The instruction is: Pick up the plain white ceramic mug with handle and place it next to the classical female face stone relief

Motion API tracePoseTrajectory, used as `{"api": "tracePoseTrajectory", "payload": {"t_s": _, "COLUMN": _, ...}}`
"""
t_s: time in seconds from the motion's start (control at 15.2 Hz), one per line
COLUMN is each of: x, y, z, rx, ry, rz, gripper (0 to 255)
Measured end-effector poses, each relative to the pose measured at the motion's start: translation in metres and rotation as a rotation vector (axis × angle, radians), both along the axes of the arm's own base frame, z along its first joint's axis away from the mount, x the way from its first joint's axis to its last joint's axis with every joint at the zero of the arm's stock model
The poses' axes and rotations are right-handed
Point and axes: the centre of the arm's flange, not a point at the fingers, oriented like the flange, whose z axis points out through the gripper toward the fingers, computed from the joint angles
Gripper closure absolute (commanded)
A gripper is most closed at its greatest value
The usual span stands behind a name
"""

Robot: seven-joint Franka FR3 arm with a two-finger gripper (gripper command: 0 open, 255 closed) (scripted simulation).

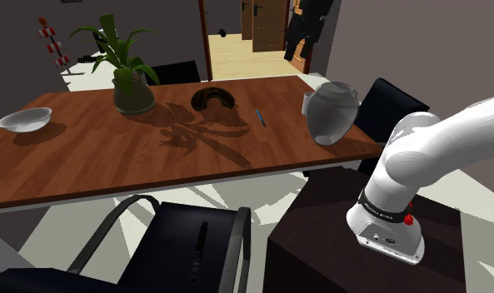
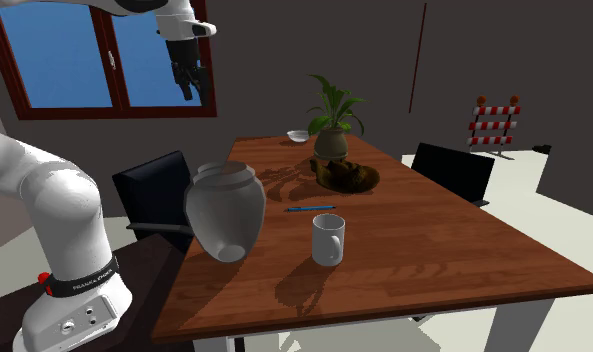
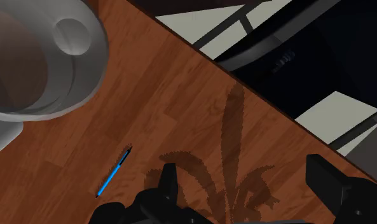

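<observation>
The gripper (image 2: 189, 88) hangs high over the table's (image 2: 434, 230) stand-side long edge, jaws open and empty, while the white mug (image 2: 328, 240) stands upright well below, beside the grey vase (image 2: 224, 212), nearer the table's short end.

Soft indoor light; the plant (image 1: 130, 83) throws dark leaf shadows across the table (image 1: 87, 162).

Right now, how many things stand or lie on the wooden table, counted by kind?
White mug: 1
Large grey jar: 1
Blue pen: 1
Dark brown relief: 1
Potted plant: 1
White bowl: 1
Total: 6
</observation>
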Motion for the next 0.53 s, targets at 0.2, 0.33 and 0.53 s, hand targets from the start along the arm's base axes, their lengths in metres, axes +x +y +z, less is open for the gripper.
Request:
{"api": "tracePoseTrajectory", "payload": {"t_s": 0.2, "x": 0.003, "y": -0.014, "z": -0.009, "rx": -0.005, "ry": 0.005, "rz": 0.005, "gripper": 0}}
{"api": "tracePoseTrajectory", "payload": {"t_s": 0.33, "x": 0.009, "y": -0.032, "z": -0.022, "rx": -0.012, "ry": 0.012, "rz": 0.012, "gripper": 0}}
{"api": "tracePoseTrajectory", "payload": {"t_s": 0.53, "x": 0.014, "y": -0.06, "z": -0.042, "rx": -0.023, "ry": 0.024, "rz": 0.026, "gripper": 0}}
